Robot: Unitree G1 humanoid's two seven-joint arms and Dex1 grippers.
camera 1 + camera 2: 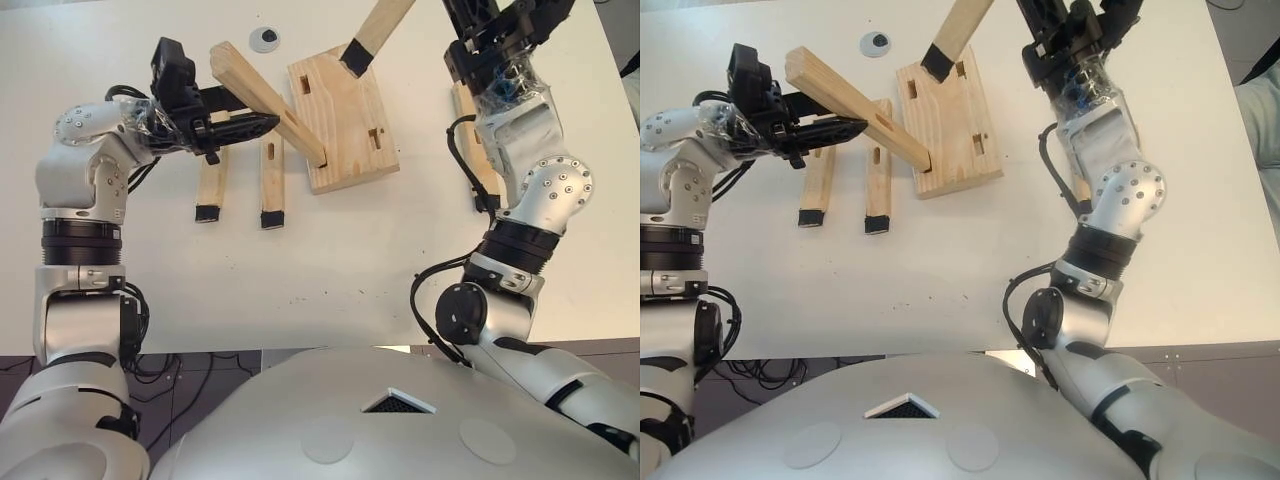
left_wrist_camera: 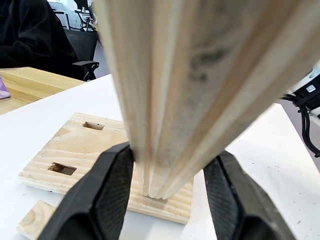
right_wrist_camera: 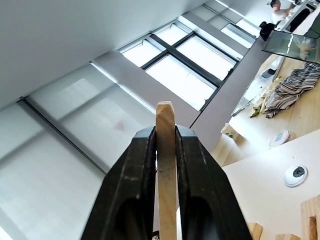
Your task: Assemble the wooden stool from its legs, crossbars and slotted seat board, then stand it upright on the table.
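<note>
Starting left: what's the hand on? (A)

Left hand (image 2: 172, 165) clamped on a leg (image 1: 270, 100), fingers (image 2: 110, 200) tight on both sides. Leg is tilted, low end down at the near-left corner of the board (image 1: 350, 110). Can't tell if it's in a slot or just resting on top. (B)

Right? (A)

Right hand (image 3: 165, 134) pinched tight on a thin strip (image 3: 165, 112), raised off the table (image 1: 300, 270), off the board's far-right side. Probably a crossbar, my guess. (B)

Board where? (A)

Flat on the table between the two arms, slots (image 1: 377, 133) facing up. (B)

Rest of the parts? (A)

Two spare legs (image 1: 271, 180) lying side by side just left of the board, near the left hand. Right hand's strip angled over the board's far edge, capped end (image 1: 353, 58) low, rest runs out of frame. One more wood piece (image 1: 463, 105) flat beside the right forearm. Small round disc (image 1: 264, 40) on the far side, likely not a part. (B)

Progress? (A)

Early, I'd say. No leg clearly seated, no crossbar fitted, two legs untouched, stool not stood up. (B)

Materials? (A)

All pale raw wood with visible grain. Legs are square-section with a black cap on one end. Board is thick and rectangular, with rectangular slots cut in. Table is smooth white. Fingers are black with rubbery-looking pads. (B)
</note>
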